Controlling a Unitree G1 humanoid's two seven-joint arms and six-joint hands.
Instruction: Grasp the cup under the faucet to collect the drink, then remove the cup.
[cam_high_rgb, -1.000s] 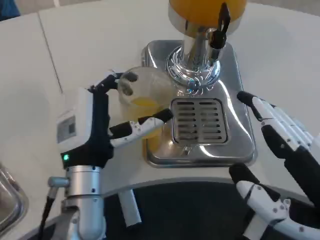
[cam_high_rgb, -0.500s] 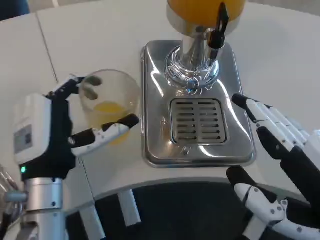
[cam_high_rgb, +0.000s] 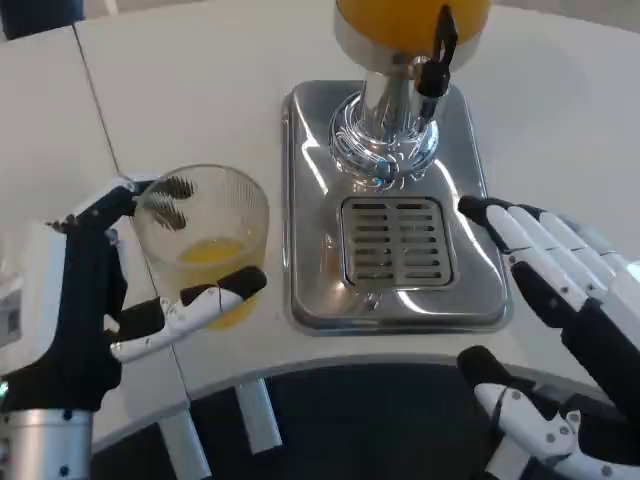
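Note:
A clear plastic cup (cam_high_rgb: 205, 235) with a little orange drink at its bottom sits in my left hand (cam_high_rgb: 95, 310), left of the dispenser's steel base. The thumb and fingers wrap around its sides. The drink dispenser (cam_high_rgb: 400, 60) with its orange tank, black tap lever (cam_high_rgb: 437, 55) and chrome column stands at the top middle, above the slotted drip grate (cam_high_rgb: 398, 242). My right hand (cam_high_rgb: 565, 300) hangs open at the right edge of the base, fingers spread, holding nothing.
The steel drip tray (cam_high_rgb: 310, 200) covers the middle of the white table (cam_high_rgb: 200, 90). A seam (cam_high_rgb: 95, 90) in the tabletop runs down the left side. The table's curved front edge (cam_high_rgb: 330, 375) lies below the tray.
My left hand has carried the cup further left and toward me, away from the drip tray. The right hand has shifted only slightly.

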